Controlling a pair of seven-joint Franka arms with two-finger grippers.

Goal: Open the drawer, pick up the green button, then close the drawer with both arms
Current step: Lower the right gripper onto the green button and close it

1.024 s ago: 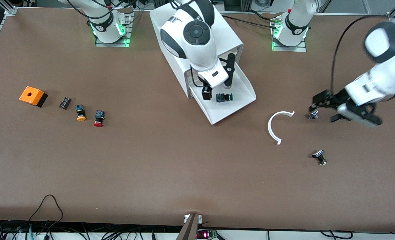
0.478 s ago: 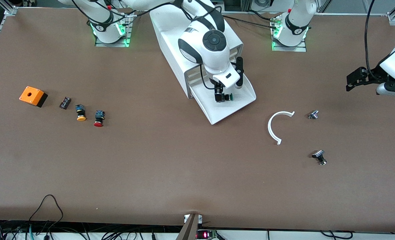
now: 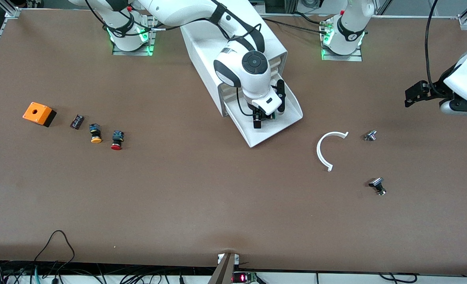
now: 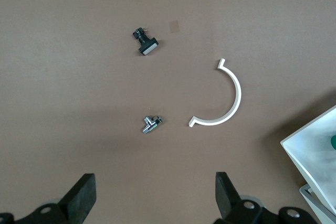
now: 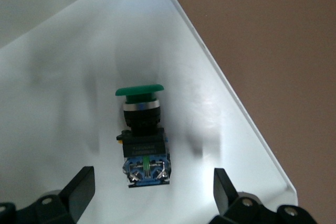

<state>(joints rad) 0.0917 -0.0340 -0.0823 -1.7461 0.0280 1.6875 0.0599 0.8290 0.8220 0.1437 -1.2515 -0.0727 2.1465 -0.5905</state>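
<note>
The lowest drawer (image 3: pixel 271 132) of the white cabinet (image 3: pixel 202 55) stands pulled out. The green-capped button (image 5: pixel 142 129) lies on its side in the drawer tray (image 5: pixel 63 77). My right gripper (image 3: pixel 268 114) hangs low over the button, open, a finger on each side of its blue body, not touching it (image 5: pixel 152 192). From the front the button shows only as a green sliver (image 3: pixel 274 115). My left gripper (image 3: pixel 417 94) is open and empty, up over the left arm's end of the table (image 4: pixel 155 198).
A white arc piece (image 3: pixel 328 150), a small metal part (image 3: pixel 370 135) and a black part (image 3: pixel 377 185) lie toward the left arm's end. An orange box (image 3: pixel 39 113), a small black part (image 3: pixel 77 121), a yellow-capped button (image 3: pixel 96 133) and a red-capped button (image 3: pixel 117 140) lie toward the right arm's end.
My right gripper has come down over the green button in the drawer. My left gripper has pulled away from the small metal part toward the table's end and now holds still.
</note>
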